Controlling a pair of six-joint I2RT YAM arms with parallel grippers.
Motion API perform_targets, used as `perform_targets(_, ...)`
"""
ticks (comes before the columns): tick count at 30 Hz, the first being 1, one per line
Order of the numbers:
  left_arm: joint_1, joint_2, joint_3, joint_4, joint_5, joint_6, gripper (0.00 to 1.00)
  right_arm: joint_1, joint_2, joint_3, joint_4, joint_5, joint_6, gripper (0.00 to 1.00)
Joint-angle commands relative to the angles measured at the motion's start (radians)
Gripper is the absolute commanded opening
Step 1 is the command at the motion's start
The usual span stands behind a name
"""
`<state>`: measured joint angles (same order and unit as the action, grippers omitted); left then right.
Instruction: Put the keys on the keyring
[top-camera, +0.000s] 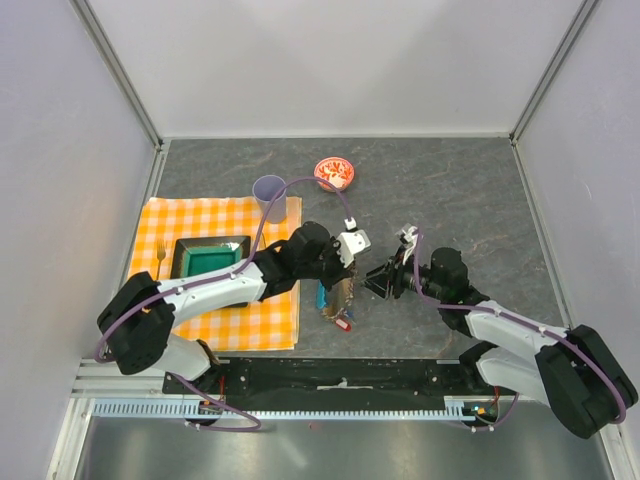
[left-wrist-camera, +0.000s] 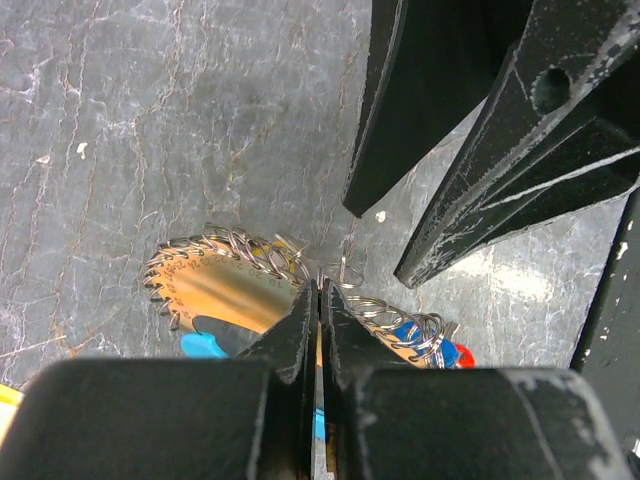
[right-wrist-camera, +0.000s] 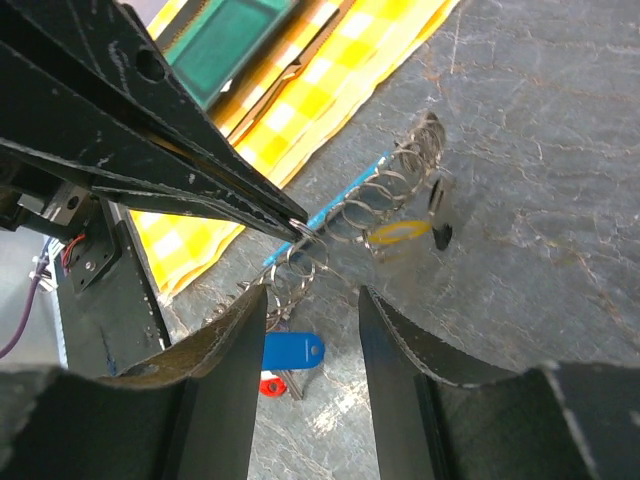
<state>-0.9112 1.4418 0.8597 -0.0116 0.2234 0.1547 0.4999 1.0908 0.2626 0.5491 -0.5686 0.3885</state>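
Observation:
The keyring (left-wrist-camera: 215, 290) stands on edge on the grey table, a curved piece rimmed with many small wire loops (right-wrist-camera: 380, 195) and a light-blue plastic part (left-wrist-camera: 205, 346). My left gripper (left-wrist-camera: 320, 285) is shut on its upper edge; in the right wrist view its fingertips (right-wrist-camera: 290, 225) pinch a loop. A key with a yellow tag (right-wrist-camera: 395, 233) and one with a black tag (right-wrist-camera: 442, 236) hang from the loops. The blue tag (right-wrist-camera: 293, 350) and red tag (right-wrist-camera: 268, 385) lie at the ring's near end. My right gripper (right-wrist-camera: 312, 300) stands open just right of the keyring (top-camera: 338, 298), holding nothing.
A yellow checked cloth (top-camera: 160, 225) at the left carries a green tray (top-camera: 210, 260) and a fork (top-camera: 160, 258). A lilac cup (top-camera: 269, 192) and a small red patterned bowl (top-camera: 334, 173) stand behind the arms.

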Motion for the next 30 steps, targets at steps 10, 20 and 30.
perform_targets(10, 0.003, -0.035, 0.033, 0.027, 0.060, -0.113, 0.02, 0.140, -0.127, -0.010, 0.031, 0.193, -0.260, 0.45)
perform_targets(20, 0.003, -0.060, 0.039, 0.018, 0.074, -0.138, 0.02, 0.207, -0.105, 0.018, -0.029, 0.268, -0.327, 0.33)
perform_targets(30, 0.003, -0.063, 0.042, 0.018, 0.082, -0.145, 0.02, 0.230, -0.072, 0.027, -0.021, 0.251, -0.339, 0.32)
